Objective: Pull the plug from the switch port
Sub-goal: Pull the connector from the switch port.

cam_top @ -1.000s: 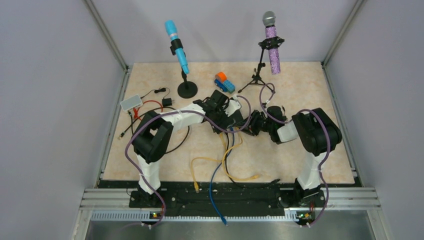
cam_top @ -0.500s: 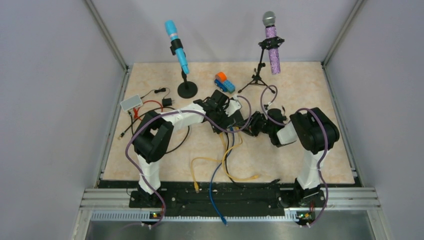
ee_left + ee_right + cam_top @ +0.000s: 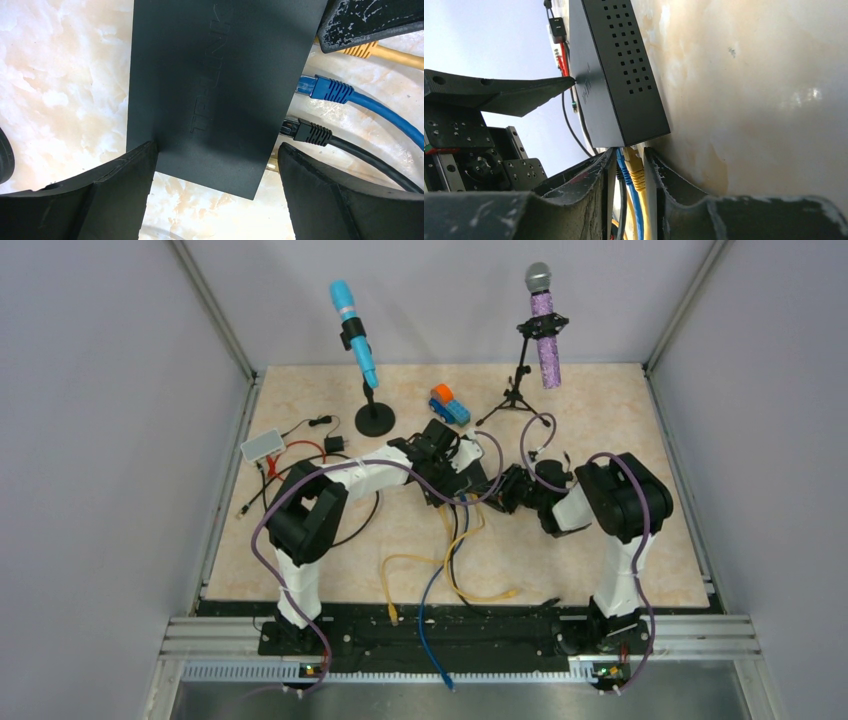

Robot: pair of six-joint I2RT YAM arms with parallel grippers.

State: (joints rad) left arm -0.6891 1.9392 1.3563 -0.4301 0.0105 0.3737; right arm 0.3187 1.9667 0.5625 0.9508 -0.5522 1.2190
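Black flat rectangular switch box (image 3: pixel 215 90) lies on the beige marbled tabletop (image 3: pixel 749 100), left claw (image 3: pixel 217 150) spread astride it. Right claw (image 3: pixel 629 152) sits narrow around the yellow plug (image 3: pixel 636 172) in the switch port (image 3: pixel 631 146); pinching it? Can't tell.

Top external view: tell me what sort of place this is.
Probably a robot test cell: plain grey panel walls enclose a beige marbled tabletop fronted by a silver aluminium mounting rail.

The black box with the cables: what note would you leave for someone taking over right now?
Left hand: open, straddling the black switch.
Right hand: narrowed around the yellow plug at the switch's edge; firm grip unclear.
Done: both hands placed; nothing unplugged, blue plug and black plug also in.
Left: clamp, then pull the yellow plug straight out.
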